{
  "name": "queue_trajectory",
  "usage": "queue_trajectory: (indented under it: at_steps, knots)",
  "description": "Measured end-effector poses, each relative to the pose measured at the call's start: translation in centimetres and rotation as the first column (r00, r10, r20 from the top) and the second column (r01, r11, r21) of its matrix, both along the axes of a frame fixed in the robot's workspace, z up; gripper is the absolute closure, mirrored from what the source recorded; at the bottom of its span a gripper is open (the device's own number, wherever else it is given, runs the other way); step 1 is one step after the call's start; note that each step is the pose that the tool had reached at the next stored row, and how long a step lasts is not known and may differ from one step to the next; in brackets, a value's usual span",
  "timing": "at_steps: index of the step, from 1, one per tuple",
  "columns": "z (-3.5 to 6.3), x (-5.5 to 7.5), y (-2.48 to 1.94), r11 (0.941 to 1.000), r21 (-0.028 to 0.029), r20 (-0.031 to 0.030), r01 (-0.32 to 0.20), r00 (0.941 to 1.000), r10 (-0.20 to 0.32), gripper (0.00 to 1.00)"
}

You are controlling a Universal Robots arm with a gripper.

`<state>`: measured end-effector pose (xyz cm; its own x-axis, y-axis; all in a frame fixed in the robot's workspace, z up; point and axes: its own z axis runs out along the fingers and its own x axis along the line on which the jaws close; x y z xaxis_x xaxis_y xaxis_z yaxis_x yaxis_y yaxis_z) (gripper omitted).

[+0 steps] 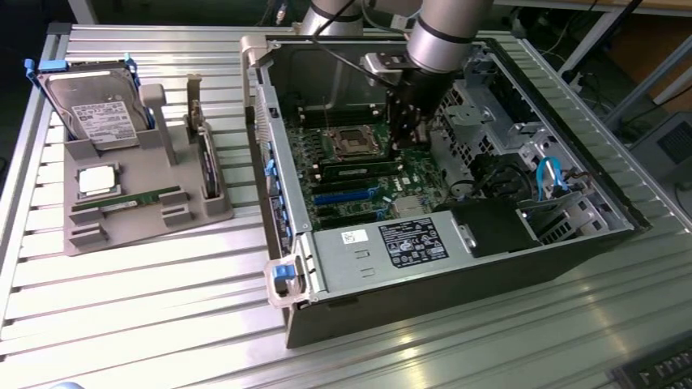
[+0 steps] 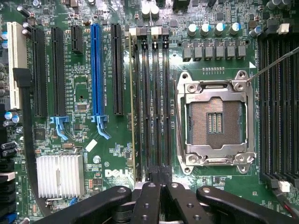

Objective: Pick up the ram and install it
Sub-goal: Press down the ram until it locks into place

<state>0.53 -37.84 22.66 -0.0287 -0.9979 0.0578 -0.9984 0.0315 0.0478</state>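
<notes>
You have the gripper down inside the open computer case, in the upper middle of the exterior view, hanging over the motherboard just right of the empty processor socket; in the wrist view its fingers are drawn together at the bottom centre, closed with nothing visibly between them. Just beyond the fingertips run the long black memory slots, and a thin green stick – the ram – stands on edge in the slot at their side, seated along its length as far as you can see. The socket sits open to the right of those slots in the wrist view – silver frame, bare contacts. At the left of the exterior view, well apart from the case, the grey holder carries the hard drive upright, the silver processor chip lying flat, and another green stick resting along its front
</notes>
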Motion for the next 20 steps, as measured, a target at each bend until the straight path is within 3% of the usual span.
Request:
queue_trajectory:
  at_steps: [7, 12, 18, 20]
  knots:
    - [0.06, -1.4, 0.00, 1.0000, -0.0003, 0.0069, 0.000, 1.0000, 0.000, 0.89]
    - [1.05, -2.1, -0.03, 1.0000, -0.0002, 0.0123, 0.000, 0.9999, 0.000, 0.89]
    - [1.13, -3.5, -0.06, 1.0000, -0.0002, 0.0389, 0.000, 0.9992, 0.000, 0.89]
    - [1.37, -3.9, -0.06, 1.0000, -0.0001, 0.0412, 0.000, 0.9992, 0.000, 0.89]
